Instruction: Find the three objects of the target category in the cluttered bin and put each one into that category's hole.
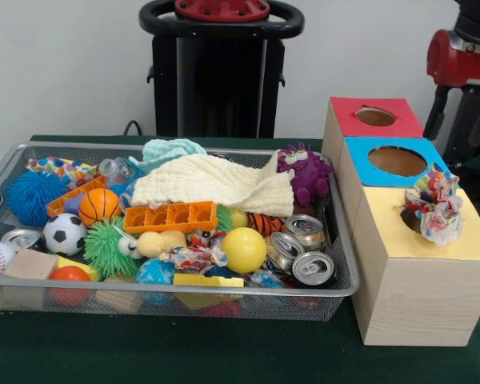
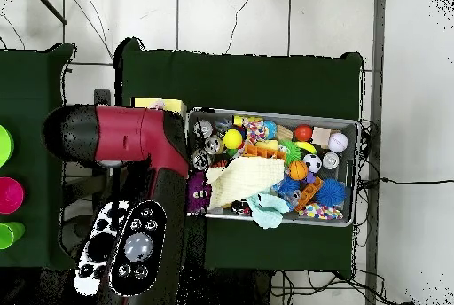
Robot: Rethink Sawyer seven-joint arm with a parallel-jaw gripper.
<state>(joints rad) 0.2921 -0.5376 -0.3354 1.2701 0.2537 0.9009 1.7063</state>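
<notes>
The red and black arm (image 1: 458, 54) shows, at the top right corner of the front view and spread over the boxes in the overhead view (image 2: 133, 137). I cannot tell from either view whether the hand itself is open or closed.

Below the arm, three boxes stand in a row on the green bench (image 1: 144, 352), just beside the cluttered bin (image 1: 184, 290). They have a red top (image 1: 348, 112), a blue top (image 1: 360, 152) and a yellow top (image 1: 464, 236), each with a round hole. One bright crumpled wrapper (image 1: 432, 206) sits on the hole of the yellow-topped box, partly sticking out.

Inside the bin, a second wrapper (image 1: 194, 258) lies near the front, between a green spiky toy (image 1: 106, 248) and a yellow ball (image 1: 244, 250). A third, dotted wrapper (image 1: 60, 168) lies at the far left corner, above a blue spiky ball (image 1: 32, 196). A cream cloth (image 1: 216, 184) is draped over the middle, touching a pale blue cloth (image 1: 170, 150) and a purple plush toy (image 1: 304, 172). Crushed cans (image 1: 312, 268) lie at the front right corner.
</notes>
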